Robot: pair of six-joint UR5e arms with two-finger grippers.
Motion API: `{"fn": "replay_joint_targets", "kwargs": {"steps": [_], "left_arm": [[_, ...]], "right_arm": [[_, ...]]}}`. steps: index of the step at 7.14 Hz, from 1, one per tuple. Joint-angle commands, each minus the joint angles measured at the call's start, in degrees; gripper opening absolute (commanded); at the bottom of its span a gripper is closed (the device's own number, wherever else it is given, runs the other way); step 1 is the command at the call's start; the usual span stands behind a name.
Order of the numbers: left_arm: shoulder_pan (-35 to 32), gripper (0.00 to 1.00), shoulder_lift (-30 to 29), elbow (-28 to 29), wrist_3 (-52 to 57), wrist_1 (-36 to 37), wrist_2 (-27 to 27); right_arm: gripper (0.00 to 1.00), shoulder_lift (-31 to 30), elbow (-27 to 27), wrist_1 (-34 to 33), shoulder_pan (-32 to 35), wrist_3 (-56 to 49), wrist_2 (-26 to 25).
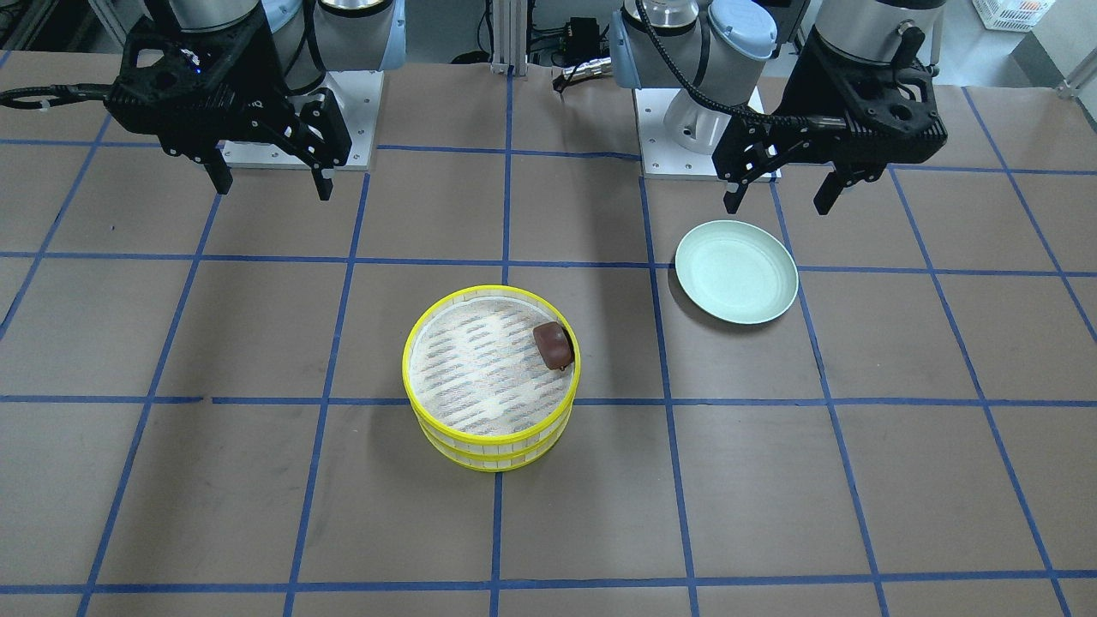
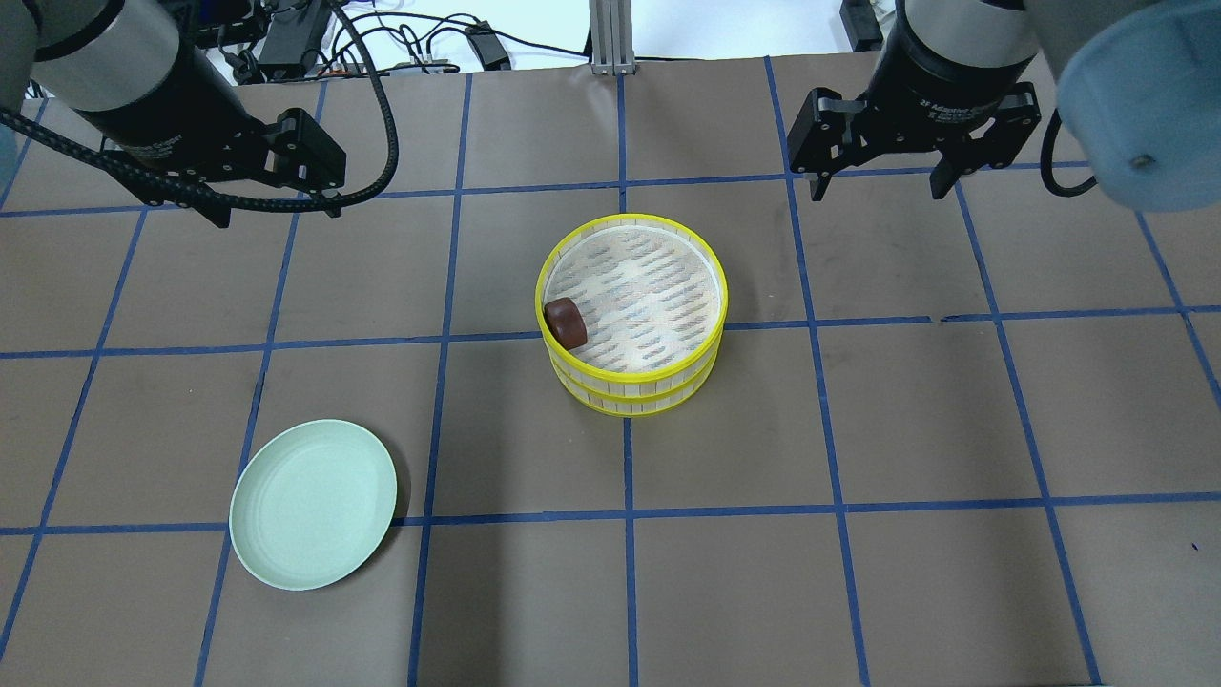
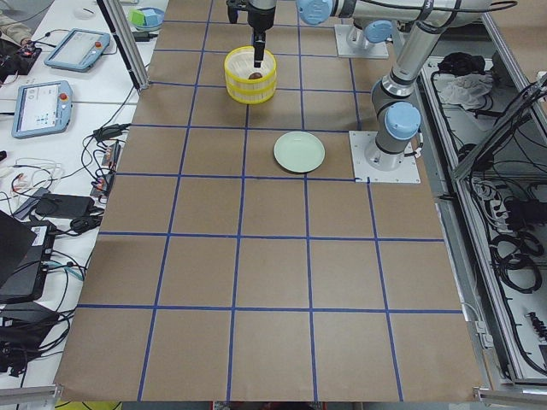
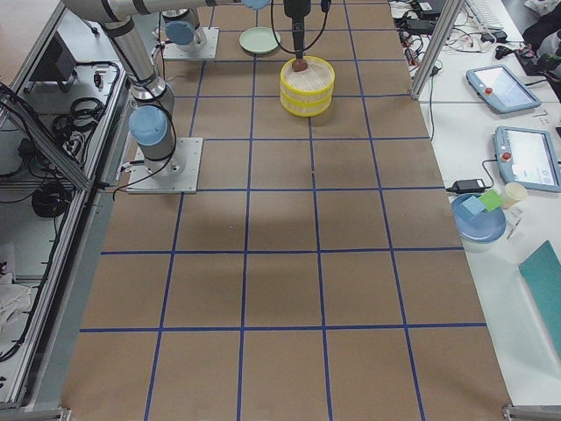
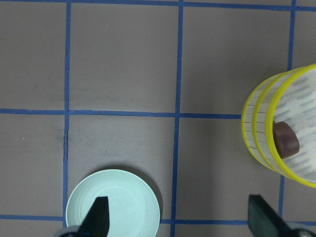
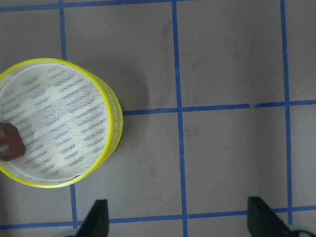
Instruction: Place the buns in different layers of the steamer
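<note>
- I am carrying white lettering on the black collar above my right gripper. In the overhead view it is reading "2F Adaptive". The next word is curving out of sight, and a smaller line beneath it is blurring past reading.
- I am showing a similar white print on the collar above my left gripper. Only the ending is coming through, faintly, and it is looking like "Gripper".
- The teach pendants on the side bench are showing lit screens, but whatever is written on them is coming out too small to read.
</note>
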Motion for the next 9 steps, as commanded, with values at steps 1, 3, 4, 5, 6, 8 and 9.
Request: {"fn": "replay_joint_targets", "kwargs": {"steps": [1, 3, 4, 5, 6, 8, 9], "left_arm": [[0.04, 1.00, 1.67, -1.83, 0.74, -1.60, -0.05], [0.04, 1.00, 1.67, -2.01, 0.84, -1.69, 0.04], [0.04, 1.00, 1.76, -2.01, 0.84, -1.52, 1.17], [0.04, 1.00, 1.67, -2.01, 0.84, -1.60, 1.27], [0.04, 1.00, 1.67, -2.10, 0.84, -1.60, 1.36], [0.04, 1.00, 1.32, -2.19, 0.84, -1.69, 1.27], [0.04, 1.00, 1.32, -2.19, 0.84, -1.69, 1.27]], "right_arm": [[1.00, 0.03, 0.00, 0.14, 0.00, -0.01, -0.01], [1.00, 0.03, 0.00, -0.03, 0.00, -0.10, -0.10], [1.00, 0.03, 0.00, -0.04, 0.00, -0.01, -0.10], [1.00, 0.03, 0.09, 0.05, 0.00, -0.10, -0.10], [1.00, 0.03, 0.00, 0.05, 0.00, -0.10, -0.10], [1.00, 0.03, 0.00, 0.14, 0.00, -0.10, -0.10], [1.00, 0.03, 0.09, 0.14, 0.00, -0.10, -0.01]]}}
